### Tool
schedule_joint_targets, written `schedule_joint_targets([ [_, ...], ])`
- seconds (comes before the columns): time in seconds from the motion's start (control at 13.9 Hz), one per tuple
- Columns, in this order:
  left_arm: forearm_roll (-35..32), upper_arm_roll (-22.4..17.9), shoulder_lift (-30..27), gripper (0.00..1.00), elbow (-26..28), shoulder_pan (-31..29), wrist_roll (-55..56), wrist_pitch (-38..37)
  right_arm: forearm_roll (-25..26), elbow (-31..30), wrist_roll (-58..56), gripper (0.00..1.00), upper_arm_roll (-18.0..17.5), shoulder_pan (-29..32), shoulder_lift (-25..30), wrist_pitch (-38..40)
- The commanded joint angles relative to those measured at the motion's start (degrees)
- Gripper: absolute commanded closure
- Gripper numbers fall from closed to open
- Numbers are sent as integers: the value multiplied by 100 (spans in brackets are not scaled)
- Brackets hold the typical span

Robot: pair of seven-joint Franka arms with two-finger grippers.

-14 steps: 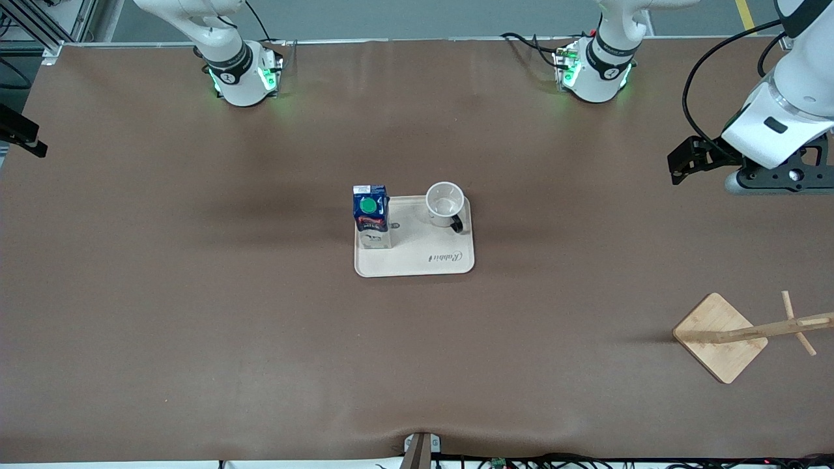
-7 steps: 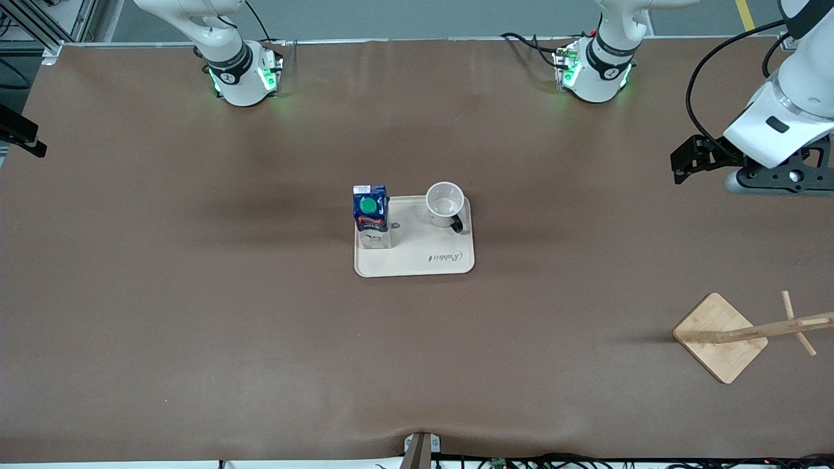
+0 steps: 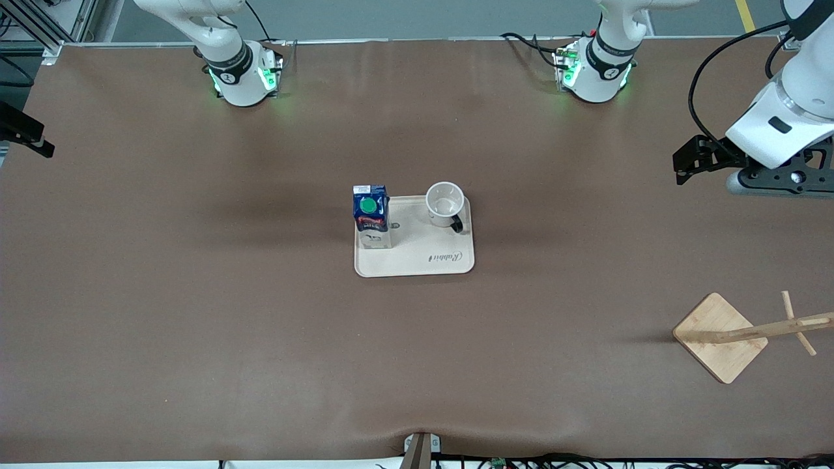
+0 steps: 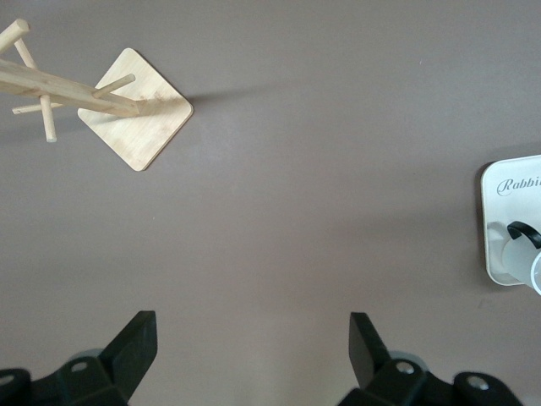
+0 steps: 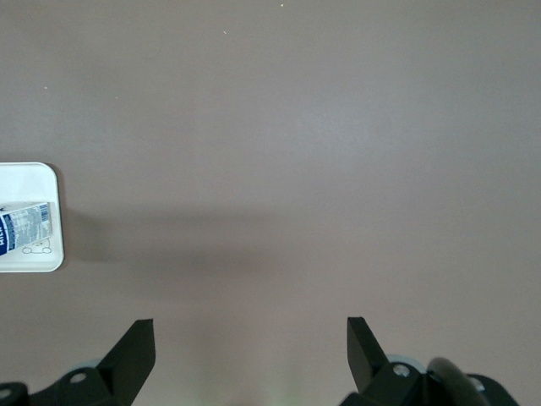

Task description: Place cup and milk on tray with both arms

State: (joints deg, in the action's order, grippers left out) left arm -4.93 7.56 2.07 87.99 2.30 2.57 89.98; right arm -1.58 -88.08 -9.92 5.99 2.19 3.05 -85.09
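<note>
While both arms hang over bare table, the milk (image 3: 371,215) and cup (image 3: 445,203) stand on the tray (image 3: 417,260), its edge cut off in both wrist views. Left gripper (image 4: 254,355) and right gripper (image 5: 250,353) are spread wide, empty. Only part of the wooden stand (image 3: 720,337) fits in the front view.

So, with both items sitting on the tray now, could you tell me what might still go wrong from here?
The milk stands upright at the very edge of the tray, toward the right arm's end; a nudge could tip it off. The cup sits close to the opposite corner, its handle near the rim. The open left gripper hangs over bare table near the wooden stand, which a low sweep might clip.
</note>
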Motion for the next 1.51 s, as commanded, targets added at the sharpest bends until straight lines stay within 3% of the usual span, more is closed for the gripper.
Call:
schedule_joint_targets([
  [0.0, -26, -9, 179, 0, -204, 16, -107, -15, -124, -34, -63, 0, -142, 53, 46, 27],
  [0.22, -26, -26, 416, 0, -484, 43, -99, -6, -132, -34, -54, 0, -256, 53, 46, 36],
  [1.44, 10, 18, 373, 0, -494, 60, 15, 11, -124, -69, -54, 0, -230, -8, 29, 36],
])
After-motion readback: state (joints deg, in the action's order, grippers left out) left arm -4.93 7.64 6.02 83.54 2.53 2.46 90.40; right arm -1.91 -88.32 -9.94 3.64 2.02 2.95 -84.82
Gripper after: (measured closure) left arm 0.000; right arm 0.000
